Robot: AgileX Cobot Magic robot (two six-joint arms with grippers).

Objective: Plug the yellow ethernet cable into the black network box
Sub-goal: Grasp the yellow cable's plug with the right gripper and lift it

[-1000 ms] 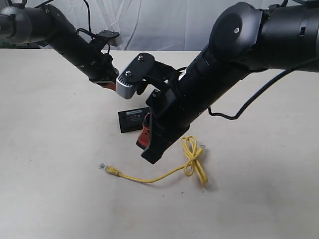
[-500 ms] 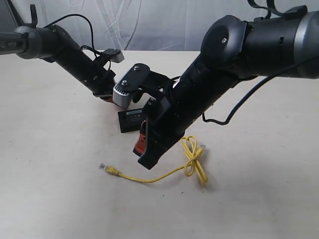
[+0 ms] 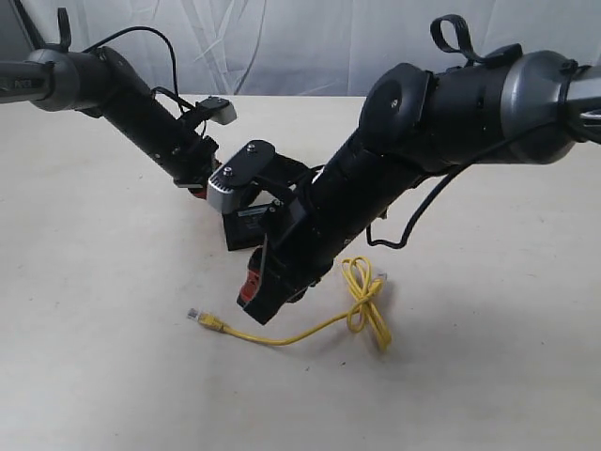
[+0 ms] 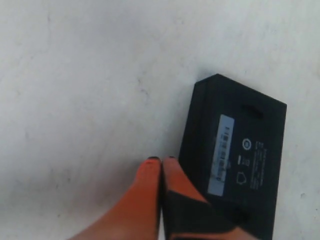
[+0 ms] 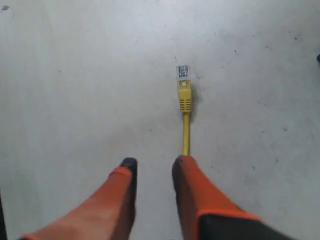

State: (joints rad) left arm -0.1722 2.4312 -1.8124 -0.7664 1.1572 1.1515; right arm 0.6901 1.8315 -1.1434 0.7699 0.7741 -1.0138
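Note:
The yellow ethernet cable (image 3: pixel 310 329) lies on the pale table, its clear plug (image 3: pixel 194 314) at the near left and a knotted loop (image 3: pixel 362 301) to the right. In the right wrist view the plug end (image 5: pixel 183 85) points away, and the cord runs under one orange finger (image 5: pixel 197 195). My right gripper (image 5: pixel 154 165) is open above the table with nothing between its fingers. The black network box (image 3: pixel 246 225) lies flat behind the right arm. My left gripper (image 4: pixel 161 161) is shut and empty, its tips beside the box's (image 4: pixel 232 150) edge.
The right arm's silver wrist camera (image 3: pixel 225 183) hangs over the box and hides part of it in the exterior view. A black cable (image 3: pixel 413 221) dangles from the right arm. A white curtain (image 3: pixel 282 47) backs the table.
My right gripper has slid left and down toward the cable's plug end, and its fingers have parted. The left arm came down slightly and is still moving slowly.

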